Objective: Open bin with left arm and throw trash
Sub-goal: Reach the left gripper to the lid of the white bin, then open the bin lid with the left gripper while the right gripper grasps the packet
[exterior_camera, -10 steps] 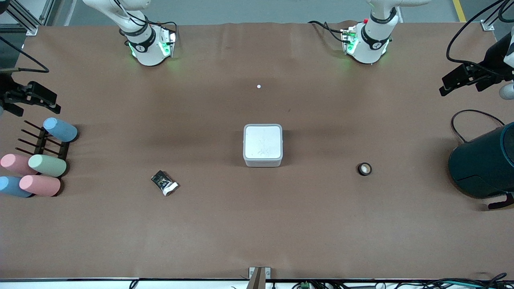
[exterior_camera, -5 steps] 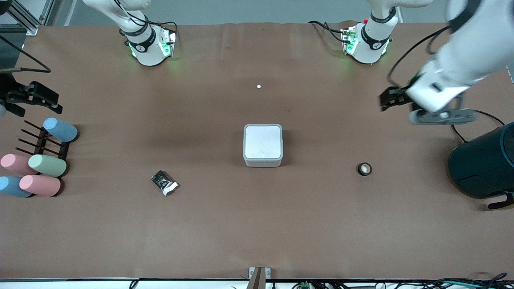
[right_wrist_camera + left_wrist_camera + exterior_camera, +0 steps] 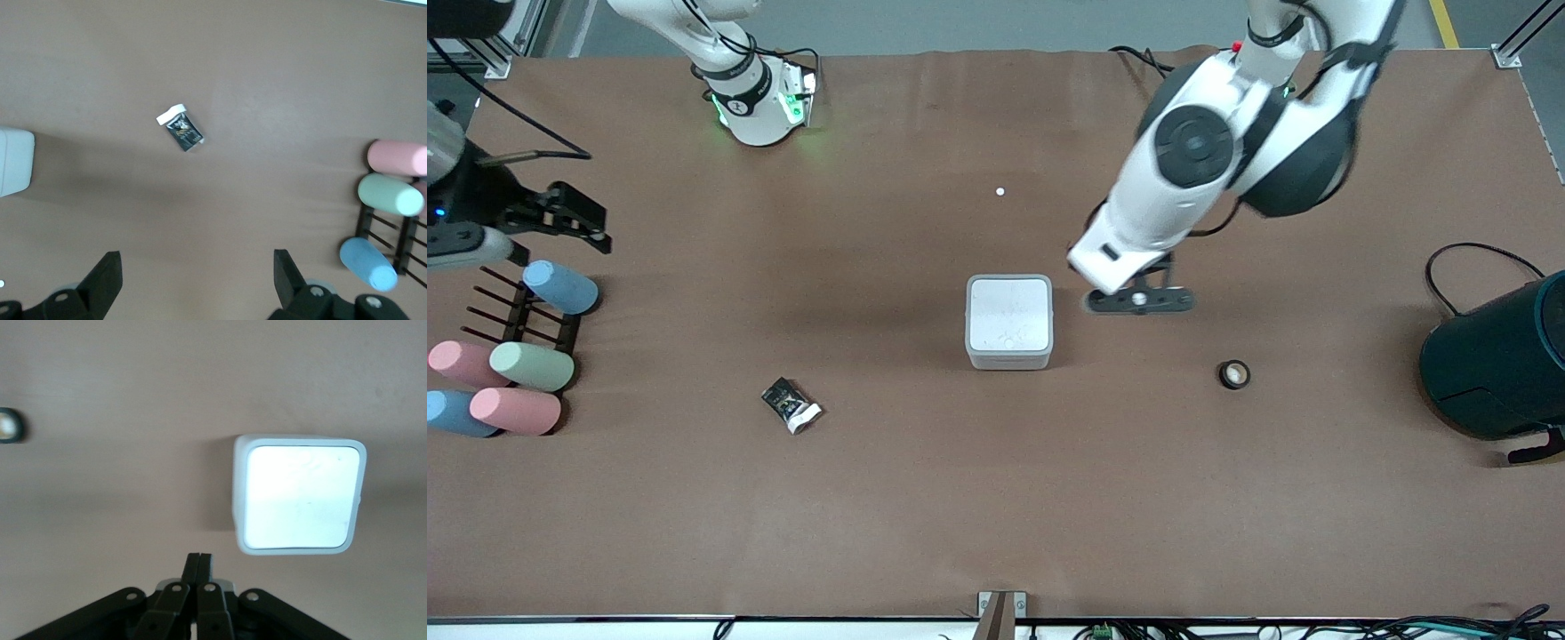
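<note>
The white bin (image 3: 1008,322) sits in the middle of the table with its flat lid down. It also shows in the left wrist view as the bin (image 3: 299,495). My left gripper (image 3: 199,557) is shut on nothing and hangs over bare table beside the bin, toward the left arm's end. In the front view the left arm's wrist (image 3: 1138,298) covers it. The foil wrapper (image 3: 791,404) lies toward the right arm's end, and the black ring (image 3: 1234,374) lies toward the left arm's end. My right gripper (image 3: 198,267) is open and hovers near the rack, the right gripper (image 3: 591,227) showing there too.
Pastel cylinders (image 3: 532,366) lie on and around a black rack (image 3: 525,311) at the right arm's end. A big dark teal cylinder (image 3: 1498,364) with a cable stands at the left arm's end. A small white dot (image 3: 1000,191) lies on the table, farther from the front camera than the bin.
The left arm has swung in from the left arm's end of the table to beside the bin, and its gripper has shut. The right gripper drifted slightly inward.
</note>
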You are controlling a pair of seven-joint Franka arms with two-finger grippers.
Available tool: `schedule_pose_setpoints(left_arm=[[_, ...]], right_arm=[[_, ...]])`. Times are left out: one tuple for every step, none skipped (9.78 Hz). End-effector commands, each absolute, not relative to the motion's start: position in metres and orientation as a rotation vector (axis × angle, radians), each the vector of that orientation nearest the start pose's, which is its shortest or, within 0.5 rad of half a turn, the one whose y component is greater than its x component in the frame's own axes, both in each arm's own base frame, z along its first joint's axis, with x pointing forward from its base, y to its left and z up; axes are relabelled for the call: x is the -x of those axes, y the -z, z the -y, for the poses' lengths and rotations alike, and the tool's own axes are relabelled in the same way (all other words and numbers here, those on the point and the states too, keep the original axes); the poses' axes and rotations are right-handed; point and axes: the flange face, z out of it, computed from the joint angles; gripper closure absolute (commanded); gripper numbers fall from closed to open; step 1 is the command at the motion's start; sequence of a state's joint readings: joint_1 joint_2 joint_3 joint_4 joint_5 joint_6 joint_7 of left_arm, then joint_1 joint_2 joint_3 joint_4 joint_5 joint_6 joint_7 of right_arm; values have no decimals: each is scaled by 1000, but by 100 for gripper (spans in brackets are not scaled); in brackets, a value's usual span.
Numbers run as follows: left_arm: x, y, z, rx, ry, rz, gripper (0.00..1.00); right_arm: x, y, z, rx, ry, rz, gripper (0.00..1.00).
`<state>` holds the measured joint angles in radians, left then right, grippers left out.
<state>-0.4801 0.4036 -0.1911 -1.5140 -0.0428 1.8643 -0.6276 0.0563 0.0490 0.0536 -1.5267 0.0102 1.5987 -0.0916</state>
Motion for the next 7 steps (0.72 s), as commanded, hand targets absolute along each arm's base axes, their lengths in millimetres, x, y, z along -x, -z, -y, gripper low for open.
schedule_pose_setpoints(left_arm=[[-543, -407, 425, 3241, -136, -32, 100], [-543, -390, 434, 3249, -131, -44, 100], [-541, -378, 445, 3259, -117, -63, 100], [-541, -370, 451, 3264, -111, -69, 100], [-544, -363, 452, 3271, -91, -68, 100], [-548, -354, 454, 3282, -66, -66, 100], [-554, -352, 460, 3303, -34, -64, 100]], right_arm=[[-577, -593, -119, 3091, 21, 493, 0], [-589, -570, -132, 3089, 12, 522, 0], [-607, -537, -138, 3084, -8, 526, 1], [-626, -507, -143, 3081, 23, 534, 1], [-640, -468, -151, 3077, -5, 549, 1], [-646, -443, -171, 3069, -4, 593, 1], [-651, -430, -178, 3065, 18, 602, 1]])
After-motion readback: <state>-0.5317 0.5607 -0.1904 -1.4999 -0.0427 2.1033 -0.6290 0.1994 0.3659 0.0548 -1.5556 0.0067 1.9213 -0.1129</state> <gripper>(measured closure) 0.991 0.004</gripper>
